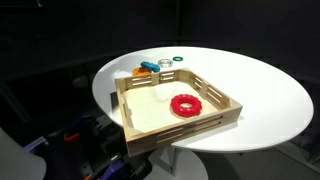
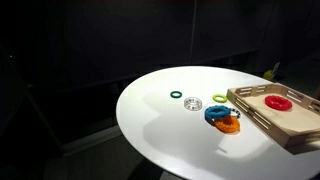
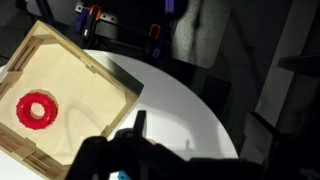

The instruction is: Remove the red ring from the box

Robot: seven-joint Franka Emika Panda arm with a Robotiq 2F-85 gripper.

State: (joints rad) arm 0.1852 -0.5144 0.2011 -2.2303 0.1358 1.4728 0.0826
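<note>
The red ring lies flat on the pale bottom of the box, a shallow light wood tray on a round white table. Both show in the exterior views, the ring inside the box at the table's edge. In the wrist view the ring lies at the left of the box. My gripper hangs over bare table beside the box, well away from the ring. Its fingers are apart with nothing between them. The gripper is out of view in both exterior views.
A blue and an orange piece lie on the table just outside the box. A green ring, a pale ring and a yellow-green ring lie nearby. The surroundings are dark.
</note>
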